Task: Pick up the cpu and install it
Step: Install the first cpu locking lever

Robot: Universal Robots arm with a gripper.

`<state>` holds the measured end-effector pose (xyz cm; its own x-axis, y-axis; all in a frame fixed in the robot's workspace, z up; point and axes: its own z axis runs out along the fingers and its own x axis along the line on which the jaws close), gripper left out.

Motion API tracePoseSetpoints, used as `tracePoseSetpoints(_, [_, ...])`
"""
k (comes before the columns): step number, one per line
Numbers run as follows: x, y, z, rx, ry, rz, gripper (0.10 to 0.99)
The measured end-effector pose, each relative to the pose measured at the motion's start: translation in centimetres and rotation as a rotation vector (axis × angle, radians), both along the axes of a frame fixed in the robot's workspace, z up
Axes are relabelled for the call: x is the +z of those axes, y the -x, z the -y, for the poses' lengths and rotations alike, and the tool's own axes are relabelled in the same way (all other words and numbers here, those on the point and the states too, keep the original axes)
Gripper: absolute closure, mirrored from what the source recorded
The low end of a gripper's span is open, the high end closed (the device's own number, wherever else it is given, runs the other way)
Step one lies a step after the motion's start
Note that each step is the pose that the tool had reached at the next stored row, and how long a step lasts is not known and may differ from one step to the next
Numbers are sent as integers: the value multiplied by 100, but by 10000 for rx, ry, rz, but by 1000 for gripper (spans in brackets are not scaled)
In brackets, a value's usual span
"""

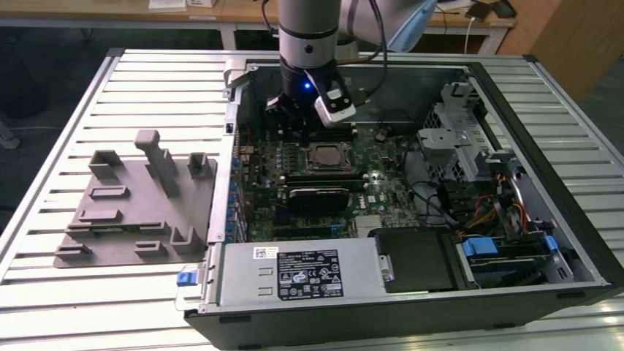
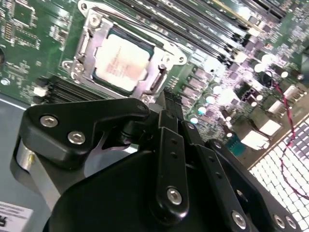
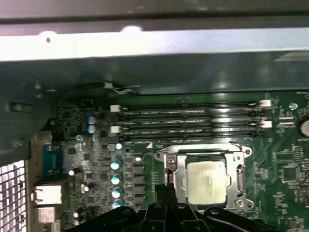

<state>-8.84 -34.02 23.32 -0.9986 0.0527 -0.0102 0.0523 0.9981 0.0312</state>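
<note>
The cpu [image 1: 326, 156], a flat square chip with a shiny silver top, lies inside the metal-framed socket [image 1: 304, 156] on the green motherboard of the open computer case. It also shows in both wrist views [image 2: 120, 58] [image 3: 206, 181], seated within the socket frame [image 2: 84, 46] [image 3: 171, 169]. My gripper [image 1: 291, 124] hangs just above the board, beside the socket on the side toward the exterior view's left and back. Its dark fingers [image 2: 171, 101] [image 3: 164, 189] stand together with nothing between them, a short way from the chip's edge.
Memory slots [image 3: 193, 118] run along the board behind the socket, with the case wall [image 3: 145, 48] beyond. A black heatsink block [image 1: 317, 199] sits in front of the socket, then the power supply [image 1: 292, 274]. A drive cage [image 1: 458, 124] and cables fill the right. A grey fixture plate [image 1: 137, 212] lies outside, left.
</note>
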Motion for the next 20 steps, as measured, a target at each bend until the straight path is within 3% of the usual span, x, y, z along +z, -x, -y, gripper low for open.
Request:
tracePoseSetpoints(6, [16,62,0,0,2,74,980])
tracePoseSetpoints(20, [222,62,0,0,-2,155,980])
